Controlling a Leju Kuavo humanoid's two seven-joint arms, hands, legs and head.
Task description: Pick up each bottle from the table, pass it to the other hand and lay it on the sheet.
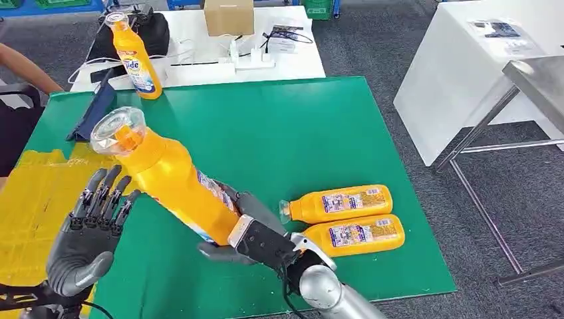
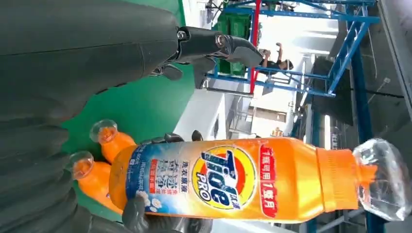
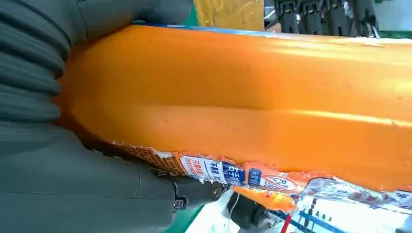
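Note:
My right hand [image 1: 249,232] grips the lower end of an orange detergent bottle [image 1: 169,176], held above the green mat with its clear cap pointing up and to the left. The same held bottle [image 2: 243,179] crosses the left wrist view, and its orange body [image 3: 252,97] sits close in the right wrist view. My left hand [image 1: 90,229] is open with fingers spread, just left of the bottle and apart from it, over the yellow sheet [image 1: 33,212]. Two more orange bottles [image 1: 339,203] [image 1: 356,234] lie side by side on the mat. A further bottle [image 1: 136,60] stands upright at the mat's far left.
The green mat [image 1: 286,133] covers the table. Behind it a white table [image 1: 199,60] carries a cardboard box [image 1: 228,16], a black bag and cables. A dark blue flat object [image 1: 93,109] lies at the mat's left edge. A person's arm [image 1: 23,66] shows at far left.

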